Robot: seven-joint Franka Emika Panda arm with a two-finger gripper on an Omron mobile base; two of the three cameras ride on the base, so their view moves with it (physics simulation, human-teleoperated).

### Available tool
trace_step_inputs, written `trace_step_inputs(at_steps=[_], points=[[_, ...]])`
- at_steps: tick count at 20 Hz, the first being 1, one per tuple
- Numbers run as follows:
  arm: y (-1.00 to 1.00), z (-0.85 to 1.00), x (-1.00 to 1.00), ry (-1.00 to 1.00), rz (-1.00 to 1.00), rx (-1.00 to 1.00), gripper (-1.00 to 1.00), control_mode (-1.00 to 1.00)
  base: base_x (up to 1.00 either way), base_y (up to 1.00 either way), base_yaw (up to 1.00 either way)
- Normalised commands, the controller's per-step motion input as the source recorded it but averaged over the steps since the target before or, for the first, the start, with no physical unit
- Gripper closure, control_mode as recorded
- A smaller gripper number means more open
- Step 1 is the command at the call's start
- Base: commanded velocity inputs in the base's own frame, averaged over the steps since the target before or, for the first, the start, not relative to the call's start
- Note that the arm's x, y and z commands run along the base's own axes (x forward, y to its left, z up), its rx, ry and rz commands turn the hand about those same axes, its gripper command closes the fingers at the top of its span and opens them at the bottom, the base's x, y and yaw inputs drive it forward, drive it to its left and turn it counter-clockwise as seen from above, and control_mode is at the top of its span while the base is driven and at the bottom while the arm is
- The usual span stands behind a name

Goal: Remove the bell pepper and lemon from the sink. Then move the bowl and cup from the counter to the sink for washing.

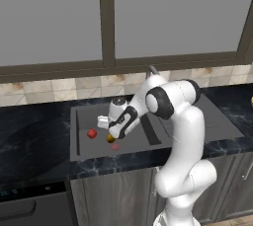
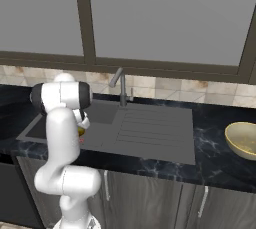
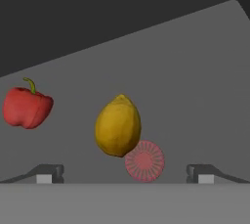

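- I am hanging my hand [image 3: 125, 173] low inside the sink [image 1: 84, 151], its two fingertips [image 3: 49, 174] spread wide apart and gripping nothing.
- I am looking straight down on the lemon [image 3: 118, 126], which is lying on the basin floor between my fingertips and a little ahead of them, just beside the pinkish drain spot [image 3: 144, 161].
- The bell pepper [image 3: 27, 107] is resting near the lemon, off to one side of it and apart from it; both fruits are in the basin, so the first half of the job is not yet done.
- I am judging this as the approach to the lemon, the first pick.
- Next I am needing to drop straight down until the fingertips straddle the lemon across its narrow waist, then close, lift and carry it out to the bench [image 2: 210, 155].
- I am watching that the round fruit is not rolling toward the drain as I close.
- The bowl [image 2: 243, 140] is waiting on the bench, well away from the basin on the far side of the ribbed drainboard [image 2: 150, 125].
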Motion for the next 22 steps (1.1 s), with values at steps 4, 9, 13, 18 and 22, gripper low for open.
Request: trace_step_inputs(at_steps=[4,9,13,18,22], points=[[0.05,-0.21,0.09,0.0,0.0,0.0,-1.0,-1.0,0.0,0.0,0.0],[0.04,-0.21,0.1,0.0,0.0,0.0,-1.0,-1.0,0.0,0.0,0.0],[0.0,-0.21,0.1,0.0,0.0,0.0,-1.0,-1.0,0.0,0.0,0.0],[0.0,-0.2,0.13,0.0,0.0,0.0,-1.0,-1.0,0.0,0.0,0.0],[0.01,-0.2,0.14,0.01,0.0,0.0,-1.0,-1.0,0.0,0.0,0.0]])
